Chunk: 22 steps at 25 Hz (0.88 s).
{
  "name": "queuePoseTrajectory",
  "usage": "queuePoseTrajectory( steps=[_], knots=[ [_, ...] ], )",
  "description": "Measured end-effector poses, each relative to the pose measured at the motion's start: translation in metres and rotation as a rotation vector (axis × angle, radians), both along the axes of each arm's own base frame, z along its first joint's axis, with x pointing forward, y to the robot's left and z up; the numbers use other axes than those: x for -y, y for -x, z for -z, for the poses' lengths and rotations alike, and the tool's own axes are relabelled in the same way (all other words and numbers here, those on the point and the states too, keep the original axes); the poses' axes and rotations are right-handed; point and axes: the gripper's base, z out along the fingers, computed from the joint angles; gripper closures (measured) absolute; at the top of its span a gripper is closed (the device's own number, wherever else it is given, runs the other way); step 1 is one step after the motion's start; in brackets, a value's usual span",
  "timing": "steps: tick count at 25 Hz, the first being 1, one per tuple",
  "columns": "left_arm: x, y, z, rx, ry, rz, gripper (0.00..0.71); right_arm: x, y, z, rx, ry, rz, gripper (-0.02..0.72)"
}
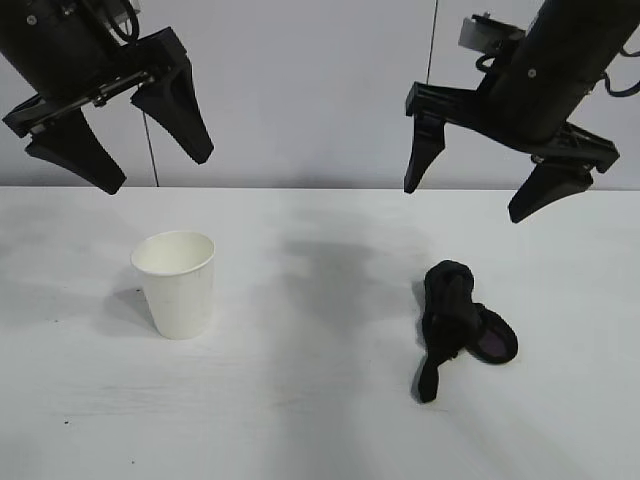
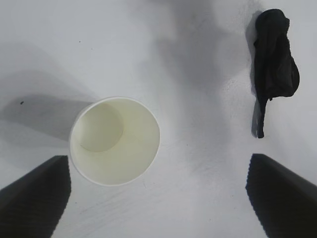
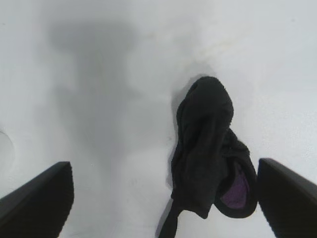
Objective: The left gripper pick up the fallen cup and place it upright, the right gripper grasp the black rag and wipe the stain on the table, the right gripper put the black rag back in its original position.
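The white paper cup (image 1: 176,283) stands upright on the left of the white table (image 1: 300,420); it also shows in the left wrist view (image 2: 115,140), empty. My left gripper (image 1: 158,170) hangs open and empty high above the cup. The black rag (image 1: 460,325) lies in a lump with a purplish patch and a dangling strip on the right of the table; it also shows in the left wrist view (image 2: 273,64) and the right wrist view (image 3: 210,158). My right gripper (image 1: 465,203) hangs open and empty high above the rag. No amber-brown stain shows on the table.
A pale grey wall (image 1: 300,90) stands behind the table's far edge. Faint grey shadows of the arms lie on the tabletop between the cup and the rag.
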Motion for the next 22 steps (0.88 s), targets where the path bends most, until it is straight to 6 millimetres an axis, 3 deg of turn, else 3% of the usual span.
queuePoseTrajectory(
  steps=[22],
  knots=[
    [-0.0002,-0.003,-0.0006,0.029,0.002,-0.016,0.016,0.0005,0.0003,0.0007,0.004,0.009,-0.008,0.009]
  ],
)
